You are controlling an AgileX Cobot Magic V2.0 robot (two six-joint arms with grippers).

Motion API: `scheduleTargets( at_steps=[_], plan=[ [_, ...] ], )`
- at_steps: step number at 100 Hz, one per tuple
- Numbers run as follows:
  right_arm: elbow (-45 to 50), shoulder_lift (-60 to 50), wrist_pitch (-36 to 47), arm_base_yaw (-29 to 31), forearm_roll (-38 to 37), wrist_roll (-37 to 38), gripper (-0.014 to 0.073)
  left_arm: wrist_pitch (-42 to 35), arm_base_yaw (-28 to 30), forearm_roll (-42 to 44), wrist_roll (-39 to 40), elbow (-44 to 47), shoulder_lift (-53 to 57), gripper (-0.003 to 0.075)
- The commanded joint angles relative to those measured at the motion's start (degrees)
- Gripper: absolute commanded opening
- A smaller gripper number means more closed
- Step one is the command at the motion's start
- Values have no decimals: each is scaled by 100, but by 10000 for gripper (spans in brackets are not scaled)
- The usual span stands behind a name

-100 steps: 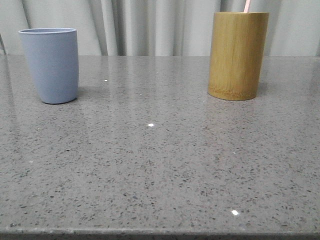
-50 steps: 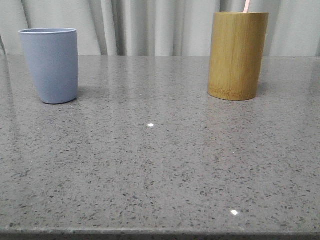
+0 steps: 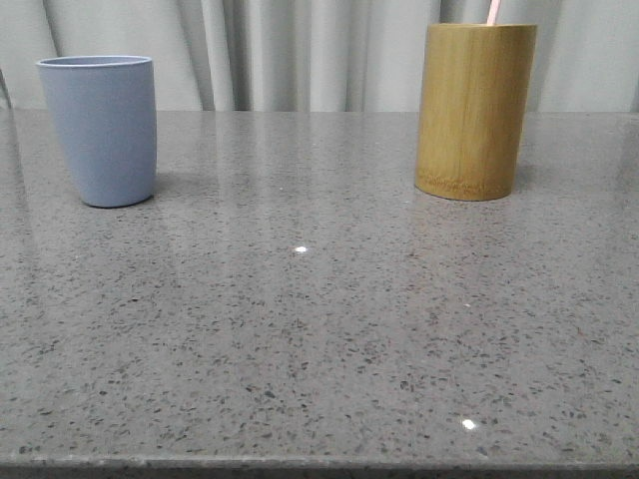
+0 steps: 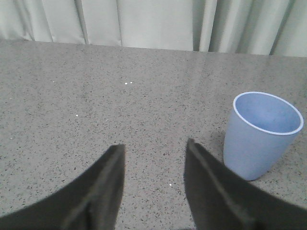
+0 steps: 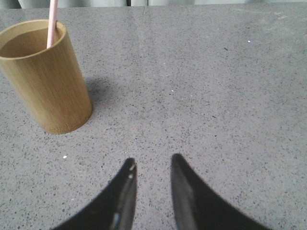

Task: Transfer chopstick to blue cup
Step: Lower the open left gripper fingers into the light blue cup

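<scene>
The blue cup (image 3: 101, 130) stands upright at the table's far left; in the left wrist view the blue cup (image 4: 262, 134) looks empty. A pale pink chopstick (image 3: 493, 11) pokes out of the tan bamboo holder (image 3: 474, 110) at the far right, and the right wrist view shows the chopstick (image 5: 52, 21) leaning inside the bamboo holder (image 5: 45, 79). My left gripper (image 4: 154, 147) hangs open over bare table beside the cup. My right gripper (image 5: 152, 162) is open over bare table, apart from the holder. Neither gripper shows in the front view.
The grey speckled stone table (image 3: 319, 319) stretches between cup and holder. Pale curtains (image 3: 300, 50) hang behind the table's far edge. The table's near edge runs along the bottom of the front view.
</scene>
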State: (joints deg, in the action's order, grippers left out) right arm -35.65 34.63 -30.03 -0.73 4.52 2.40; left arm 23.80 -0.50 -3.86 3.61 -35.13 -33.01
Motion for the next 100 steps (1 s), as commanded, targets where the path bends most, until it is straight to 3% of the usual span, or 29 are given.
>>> scheduleTargets(
  at_steps=[1,42,69,100],
  plan=[
    [-353,228,334,-5,26,-55,317,-429,-26,-59,27,-305,-220,435],
    [-379,296,449,-5,31,-55,333,-433,-26,-205,27,-490,-443,440],
    [-379,296,525,-5,31,-55,333,580,-127,-220,-157,-1915,-1641,440],
    [-379,296,513,-5,31,-55,333,1180,-1003,-208,-273,-3455,-3258,440]
  ],
)
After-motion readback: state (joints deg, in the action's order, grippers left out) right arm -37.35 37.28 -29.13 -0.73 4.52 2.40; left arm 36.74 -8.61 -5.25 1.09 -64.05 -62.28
